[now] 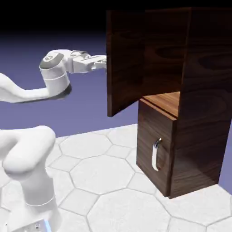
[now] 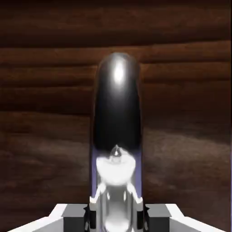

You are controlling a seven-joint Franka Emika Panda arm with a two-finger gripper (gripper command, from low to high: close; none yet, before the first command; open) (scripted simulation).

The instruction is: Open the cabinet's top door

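The dark wood cabinet (image 1: 201,113) stands at the exterior view's right. Its top door (image 1: 131,59) is swung wide out to the left, showing its inner face, and the compartment behind it is exposed. My gripper (image 1: 102,61) is at the door's far face near its free edge, where the door hides the handle. In the hand view the curved silver handle (image 2: 118,108) rises large between my fingers in front of dark wood grain. There my gripper (image 2: 117,213) is shut on the handle's bar.
The lower door (image 1: 152,136) is closed, with its small silver handle (image 1: 157,154) facing the robot. A wooden shelf (image 1: 165,102) shows inside the opened compartment. The robot's base (image 1: 31,181) fills the lower left on the white hexagon-tiled floor (image 1: 99,172).
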